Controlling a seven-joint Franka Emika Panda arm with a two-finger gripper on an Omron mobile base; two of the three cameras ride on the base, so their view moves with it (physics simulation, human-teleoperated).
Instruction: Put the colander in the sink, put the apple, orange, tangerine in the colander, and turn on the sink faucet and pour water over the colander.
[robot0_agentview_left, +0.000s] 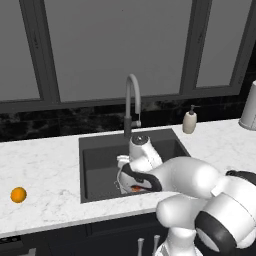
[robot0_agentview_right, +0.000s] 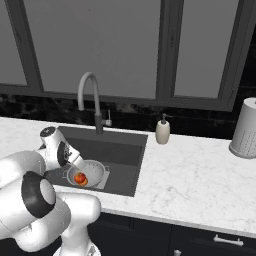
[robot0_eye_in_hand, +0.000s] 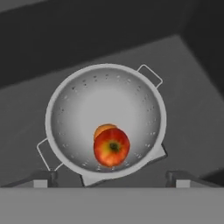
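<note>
The silvery colander (robot0_eye_in_hand: 105, 87) stands on the floor of the dark sink (robot0_eye_in_hand: 188, 113), near its front. In it lies the red apple (robot0_eye_in_hand: 112, 147). An orange-coloured fruit (robot0_eye_in_hand: 103, 129) peeks out just behind it; I cannot tell whether it is the orange or the tangerine. My gripper (robot0_eye_in_hand: 111, 177) hangs directly above the colander, open wide and holding nothing. A second orange-coloured fruit (robot0_agentview_left: 18, 195) rests on the counter far left of the sink (robot0_agentview_left: 100, 160). The faucet (robot0_agentview_left: 131, 100) arches over the back of the basin. The arm covers much of the colander (robot0_agentview_right: 96, 171) from the left base camera.
A soap dispenser (robot0_agentview_right: 162, 131) stands on the marble counter (robot0_agentview_right: 200, 175) right of the sink. A white perforated canister (robot0_agentview_right: 245, 129) sits at the far right. Dark windows and a black backsplash run behind.
</note>
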